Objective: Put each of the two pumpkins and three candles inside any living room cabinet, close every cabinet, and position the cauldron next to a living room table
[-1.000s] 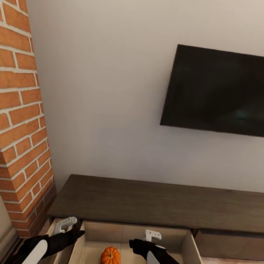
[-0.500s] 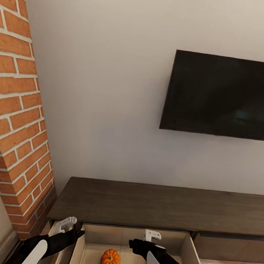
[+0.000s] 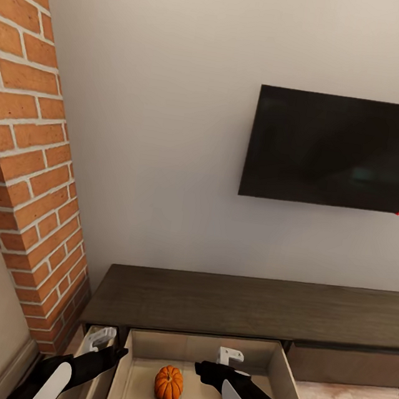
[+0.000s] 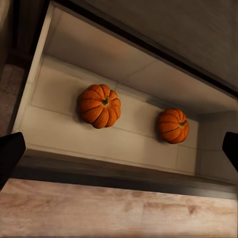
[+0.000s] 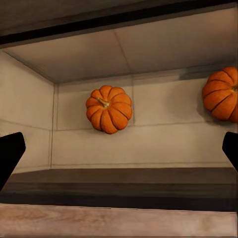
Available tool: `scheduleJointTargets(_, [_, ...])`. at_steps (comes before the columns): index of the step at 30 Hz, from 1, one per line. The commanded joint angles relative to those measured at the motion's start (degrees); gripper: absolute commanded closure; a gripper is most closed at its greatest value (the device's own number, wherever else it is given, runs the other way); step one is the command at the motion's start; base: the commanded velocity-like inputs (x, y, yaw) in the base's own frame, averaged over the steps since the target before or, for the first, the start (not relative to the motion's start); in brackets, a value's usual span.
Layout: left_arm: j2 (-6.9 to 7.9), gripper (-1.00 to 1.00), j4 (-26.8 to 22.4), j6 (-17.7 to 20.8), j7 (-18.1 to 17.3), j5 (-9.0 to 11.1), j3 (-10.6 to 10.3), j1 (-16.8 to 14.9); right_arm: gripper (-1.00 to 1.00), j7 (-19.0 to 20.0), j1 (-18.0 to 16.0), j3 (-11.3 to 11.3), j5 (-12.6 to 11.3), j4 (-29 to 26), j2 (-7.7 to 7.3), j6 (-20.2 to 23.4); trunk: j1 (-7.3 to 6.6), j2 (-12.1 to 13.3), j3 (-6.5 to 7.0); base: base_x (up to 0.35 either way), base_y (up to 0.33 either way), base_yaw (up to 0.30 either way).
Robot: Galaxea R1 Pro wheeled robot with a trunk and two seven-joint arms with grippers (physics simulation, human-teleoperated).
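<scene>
1. pumpkins (image 4: 100, 105) (image 4: 173, 126): both lie apart on the pale floor of the cabinet (image 3: 242, 306) drawer, which stands pulled out.
2. left gripper (image 3: 100, 338) and right gripper (image 3: 230, 356): jaws spread wide, holding nothing, poised over the drawer.
3. change: the whole head view has shifted since a second ago, so the camera moved; pumpkin and arms kept their places.
4. meaning: pumpkin step looks done; candles, closing and cauldron remain.

Open cabinet (image 3: 211, 302) drawer (image 4: 59, 94) — two pumpkins (image 4: 100, 105) (image 4: 173, 126) lying inside.
</scene>
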Motion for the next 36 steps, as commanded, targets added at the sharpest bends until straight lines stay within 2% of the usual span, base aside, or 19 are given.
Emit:
scheduleJointTargets(1, [0.05, -1.00, -0.1, 0.1, 0.3, 0.4, -0.1, 0.0, -1.00, -0.4, 0.0, 0.5, -0.4, -0.1, -0.04, 0.2, -0.24, 0.4, 0.12, -0.086, 0.000, 0.000])
scheduleJointTargets(6, [0.49, -1.00, 0.0, 0.1, 0.2, 0.6, -0.1, 0.0, -1.00, -0.4, 0.0, 0.5, -0.5, -0.1, -0.04, 0.2, -0.46, 0.8, 0.30, -0.027, 0.000, 0.000])
scheduleJointTargets(13, [1.13, -1.00, -0.1, 0.1, 0.2, 2.6, -0.1, 0.0, -1.00, -0.4, 0.0, 0.5, -0.5, -0.1, -0.04, 0.2, -0.46, 0.8, 0.30, -0.010, 0.000, 0.000])
scheduleJointTargets(30, [1.19, -1.00, -0.1, 0.1, 0.2, 2.9, -0.1, 0.0, -1.00, 0.0, 0.0, 0.5, -0.4, -0.1, -0.04, 0.3, -0.46, 0.8, 0.30, -0.197, 0.021, 0.000])
scheduleJointTargets(36, [1.19, -1.00, 0.0, 0.1, 0.2, 2.9, -0.1, 0.0, -1.00, 0.0, 0.0, 0.5, -0.4, -0.1, -0.04, 0.3, -0.46, 0.8, 0.30, -0.070, 0.058, 0.000])
